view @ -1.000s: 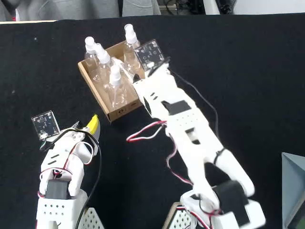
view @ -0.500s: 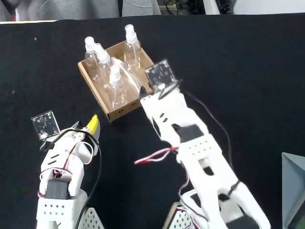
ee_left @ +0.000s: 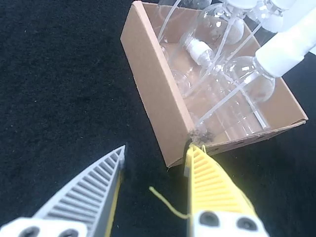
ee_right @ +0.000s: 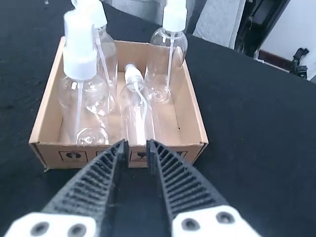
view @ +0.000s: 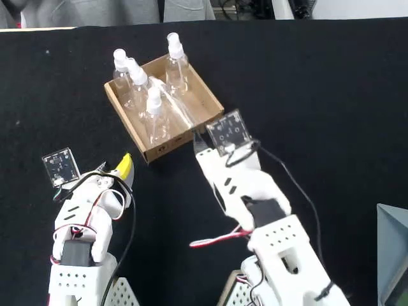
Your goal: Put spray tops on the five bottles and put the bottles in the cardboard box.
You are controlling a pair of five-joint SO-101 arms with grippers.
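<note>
Right gripper: hovering low over the table just outside the cardboard box, facing one of its short walls; its black fingers are sitting close together with a thin gap between them, and nothing is in that gap.
Left gripper: hanging beside a corner of the box, grey and yellow fingers spread well apart and gripping nothing; the yellow tip is sitting just beside that corner, and I cannot tell if it is touching.
Box: lying at an angle on the black table, beyond both arms, open top facing up.
Upright bottles: four clear ones are standing inside the box, each wearing a white spray top, three crowding along one long wall and one at the far end.
Lying bottle: the fifth one is resting on its side on the box floor between the standing ones, white top on, pointing away from the right gripper.
</note>
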